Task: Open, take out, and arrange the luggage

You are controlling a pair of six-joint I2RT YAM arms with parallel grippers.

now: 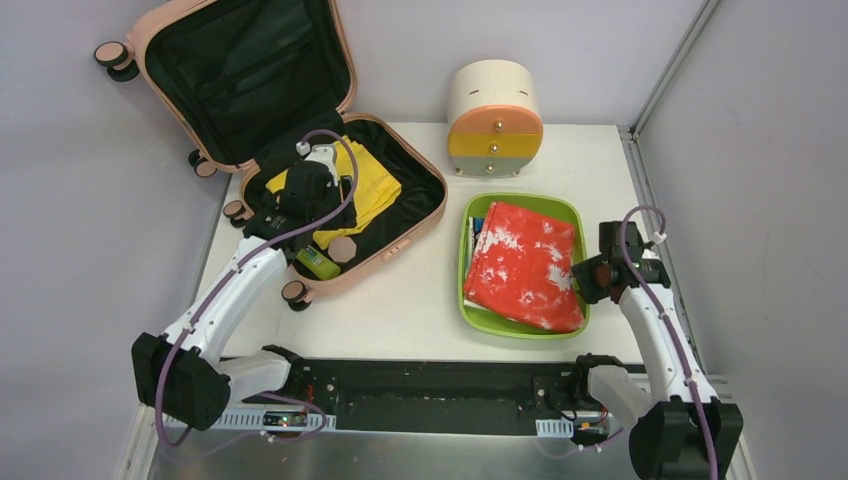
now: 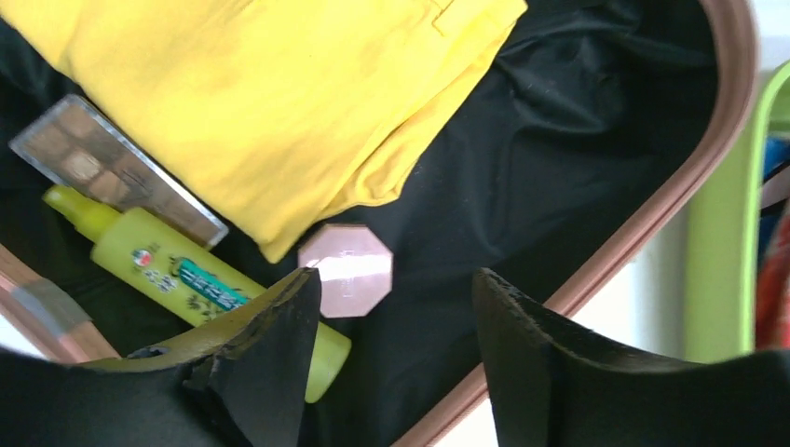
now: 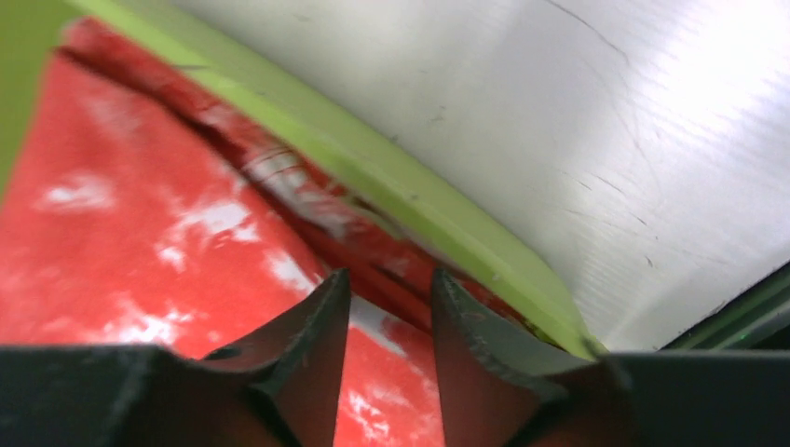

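The peach-pink luggage (image 1: 392,249) lies open at the table's left, its lid (image 1: 335,40) standing up behind. Inside on the black lining are a folded yellow cloth (image 2: 279,102), a lime-green bottle (image 2: 177,270), a flat clear case (image 2: 112,168) and a pink octagonal box (image 2: 347,272). My left gripper (image 2: 396,284) hovers open over the lining, just short of the octagonal box, holding nothing. My right gripper (image 3: 388,279) is open above the right edge of a red-and-white cloth (image 3: 140,214), jaws narrowly apart and empty.
A lime-green tray (image 1: 470,300) right of the luggage holds the red-and-white cloth (image 1: 525,265). A cream cylindrical drawer unit (image 1: 494,118) stands behind the tray. Walls close in on the left and right of the table (image 1: 400,310).
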